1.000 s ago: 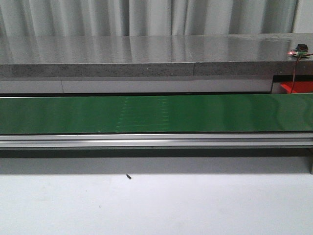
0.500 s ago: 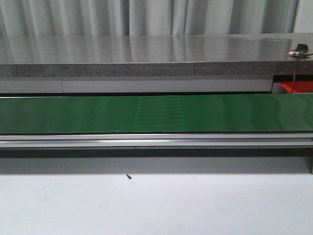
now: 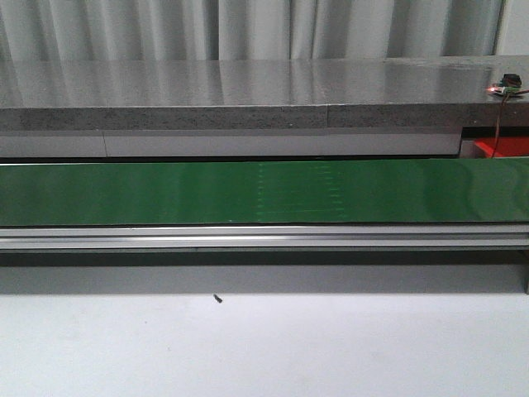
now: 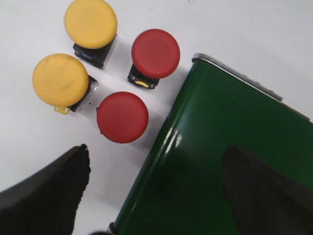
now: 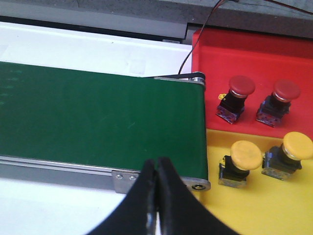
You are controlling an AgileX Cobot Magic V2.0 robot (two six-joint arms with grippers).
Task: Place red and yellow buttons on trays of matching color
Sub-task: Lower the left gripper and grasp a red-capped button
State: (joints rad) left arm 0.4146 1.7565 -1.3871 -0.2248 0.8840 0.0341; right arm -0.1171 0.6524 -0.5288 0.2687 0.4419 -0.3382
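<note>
I'm hovering my left claw (image 4: 154, 191), jaws apart, over the nearest red button (image 4: 122, 117) on the white table (image 4: 254, 34) (right claw (image 5: 157, 196) pressed together, empty); I'm centring before descending, avoiding the belt (image 4: 220, 161).

Even, bright light overall. Pale glare streaks on the green belt (image 3: 264, 193) in front view and on its edge in left wrist view. Fingers (image 4: 44, 196) blurred, out of focus. Soft shadows beside buttons (image 4: 122, 117); front view slightly soft.

Closed right tool (image 5: 157, 183) over green belt (image 5: 98, 122).
</note>
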